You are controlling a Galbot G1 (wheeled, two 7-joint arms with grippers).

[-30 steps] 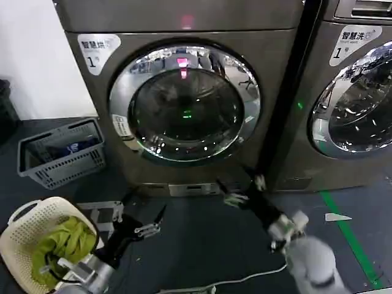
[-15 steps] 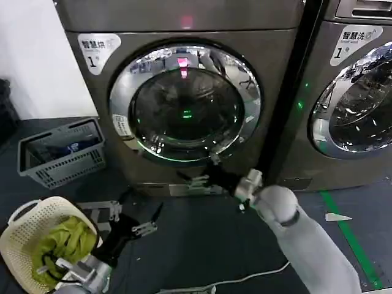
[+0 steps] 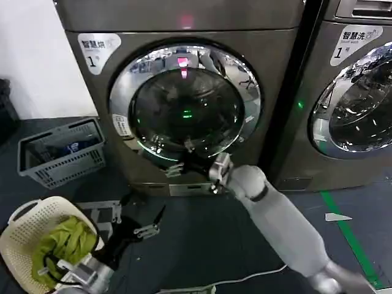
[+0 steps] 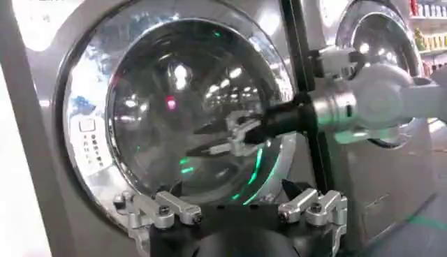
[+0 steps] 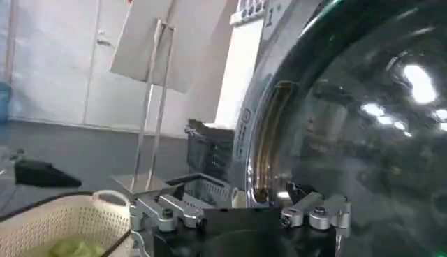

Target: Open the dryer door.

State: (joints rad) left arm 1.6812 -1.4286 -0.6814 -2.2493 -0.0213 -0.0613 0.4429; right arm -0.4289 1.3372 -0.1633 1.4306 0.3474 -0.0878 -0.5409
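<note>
Clearly two front-loading machines stand side by side: the dryer [image 3: 275, 67], with brushed grey-brown metal skin and a white corner label marked "1", and a second machine [image 3: 361, 92] to its right, cut off at the edge. Each has one round porthole. The dryer door [image 3: 185, 103] sits closed in the middle of the dryer front; its wide chrome rim is mirror-bright, its dark glass bulges outward, and one small white sticker lies on the rim's left side.

The right gripper [image 3: 177, 160] reaches from a smooth rounded grey arm to the lower part of the door, its two thin dark fingers spread apart and holding nothing, seen against the glass in the left wrist view [image 4: 213, 138]. The left gripper [image 3: 144, 215] hovers low over the dark floor, its jaws wide and empty.

On the floor are two baskets: one grey slatted plastic basket [image 3: 58, 153], rectangular, and one cream perforated round basket [image 3: 24, 229] with green cloth [image 3: 61, 242] inside.
</note>
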